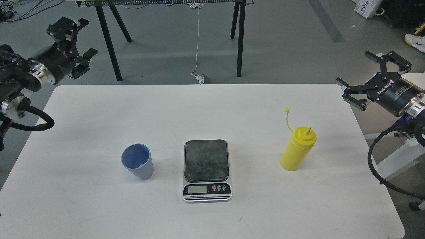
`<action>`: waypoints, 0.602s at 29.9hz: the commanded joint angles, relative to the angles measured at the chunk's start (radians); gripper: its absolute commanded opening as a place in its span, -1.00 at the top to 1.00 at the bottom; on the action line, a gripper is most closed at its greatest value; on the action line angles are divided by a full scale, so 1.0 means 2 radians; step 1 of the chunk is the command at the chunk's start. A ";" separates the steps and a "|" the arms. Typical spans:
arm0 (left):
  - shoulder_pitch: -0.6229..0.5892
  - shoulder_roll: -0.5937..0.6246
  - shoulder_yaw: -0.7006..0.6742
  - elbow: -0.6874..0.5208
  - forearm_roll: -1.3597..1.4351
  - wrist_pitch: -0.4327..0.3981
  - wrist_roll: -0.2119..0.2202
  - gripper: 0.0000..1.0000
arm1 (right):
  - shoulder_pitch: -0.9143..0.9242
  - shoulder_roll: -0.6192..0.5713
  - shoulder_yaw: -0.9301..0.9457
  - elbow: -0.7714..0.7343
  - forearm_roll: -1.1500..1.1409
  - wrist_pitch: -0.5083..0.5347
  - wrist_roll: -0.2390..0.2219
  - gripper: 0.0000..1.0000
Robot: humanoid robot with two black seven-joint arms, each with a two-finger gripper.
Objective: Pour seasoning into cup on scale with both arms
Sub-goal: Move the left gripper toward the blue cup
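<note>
A white surface (99, 113) with rounded corners stands on a grey floor (282, 43). Beyond its far edge are the black legs of a trestle (108, 43), and a white cable (198, 43) hangs down to a plug on the floor. A white shoe (416, 41) shows at the room's right side.

The scale (207, 170) lies near the middle of the surface, toward the near edge, with its dark mottled plate bare and its display and three buttons facing the near edge. The cup (137, 161), light blue and ribbed, stands upright on the surface just left of the scale, not touching it. The seasoning (297, 148), a yellow squeeze bottle, stands upright well right of the scale, nozzle uncovered, its small cap raised on a thin tether to the left of the nozzle.

The left gripper (84, 38) hangs off the far left corner, fingers spread and grasping nothing. The right gripper (363, 76), marked ROBOTIQ, hangs off the right edge near the far right corner, fingers likewise spread and empty.
</note>
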 commanded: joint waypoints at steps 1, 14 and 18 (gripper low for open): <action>-0.003 -0.028 -0.015 0.022 -0.003 0.000 0.000 -0.99 | 0.000 0.007 0.000 -0.009 0.000 0.000 0.000 -0.97; 0.024 -0.038 -0.046 0.074 -0.005 0.000 0.000 -0.99 | 0.000 0.015 0.009 -0.007 0.000 0.000 0.000 -0.97; -0.013 -0.012 0.001 0.071 0.118 0.000 0.000 -0.99 | 0.000 0.019 0.013 -0.005 0.001 0.000 0.000 -0.97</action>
